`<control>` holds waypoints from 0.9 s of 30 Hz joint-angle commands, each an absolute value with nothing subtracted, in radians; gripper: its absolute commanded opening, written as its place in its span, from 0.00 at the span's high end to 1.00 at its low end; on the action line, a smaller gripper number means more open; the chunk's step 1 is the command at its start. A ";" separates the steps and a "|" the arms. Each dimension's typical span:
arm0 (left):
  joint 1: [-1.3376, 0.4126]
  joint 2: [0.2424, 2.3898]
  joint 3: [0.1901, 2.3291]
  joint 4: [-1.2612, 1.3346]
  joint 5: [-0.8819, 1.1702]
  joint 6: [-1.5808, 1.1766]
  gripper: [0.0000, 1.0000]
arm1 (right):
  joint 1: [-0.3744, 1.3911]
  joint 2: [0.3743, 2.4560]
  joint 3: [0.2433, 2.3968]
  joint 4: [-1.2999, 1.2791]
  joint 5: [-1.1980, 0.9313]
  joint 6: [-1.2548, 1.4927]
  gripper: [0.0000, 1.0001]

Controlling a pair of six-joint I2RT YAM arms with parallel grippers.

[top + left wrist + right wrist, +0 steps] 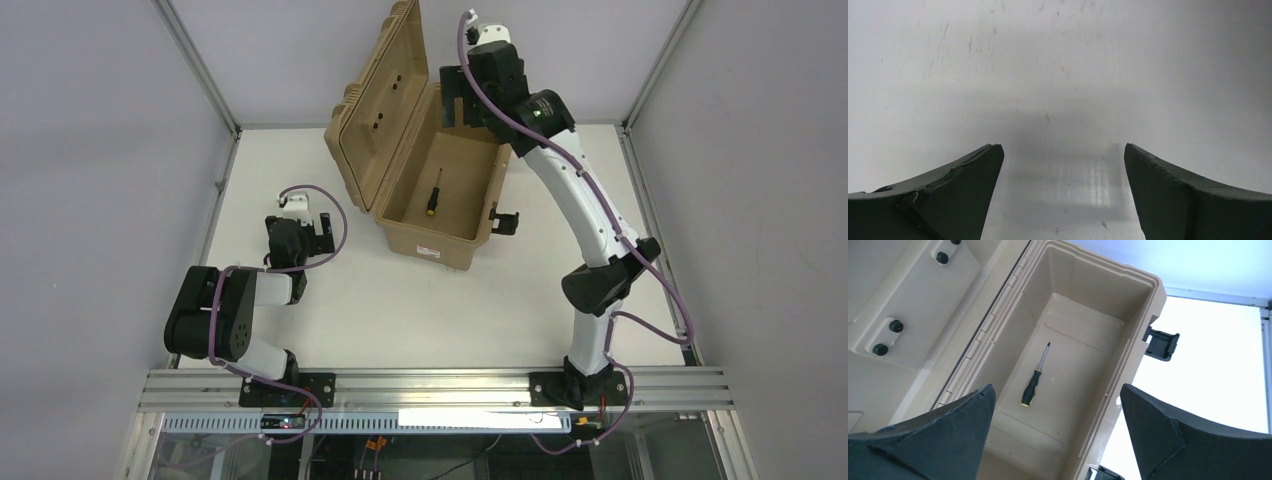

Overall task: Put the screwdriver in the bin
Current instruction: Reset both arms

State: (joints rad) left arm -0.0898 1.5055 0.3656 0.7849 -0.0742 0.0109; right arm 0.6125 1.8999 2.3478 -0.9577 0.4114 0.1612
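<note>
**Screwdriver (1034, 380) in bin (455, 250), claws empty**

The screwdriver lies flat on the bin floor, lid (385, 100) open. My right claw (1057, 388) hangs over the bin's far end, spread and empty, so the drop looks done. My left claw (1062, 146) is spread over the table (1058, 75), near left.

- You won't find anything readable in these shots.
- The bin (458, 252) has a small red-and-white label (428, 251) on its front, but the print is too tiny for you to read.
</note>
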 commanded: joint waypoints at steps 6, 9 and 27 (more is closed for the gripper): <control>-0.078 1.506 0.377 0.811 -0.079 0.003 0.01 | 0.483 1.774 2.324 -1.014 0.281 0.067 0.01; -0.078 1.506 0.378 0.812 -0.079 0.002 0.01 | 0.420 1.750 2.308 -1.029 0.243 0.058 0.01; -0.078 1.506 0.378 0.812 -0.078 0.002 0.01 | 0.025 1.727 2.243 -1.060 -0.093 0.019 0.01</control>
State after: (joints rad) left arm -0.0895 1.5055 0.3656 0.7849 -0.0742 0.0109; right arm 0.0570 1.7512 2.2429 -1.0580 -0.0067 0.0391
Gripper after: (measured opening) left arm 0.992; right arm 0.993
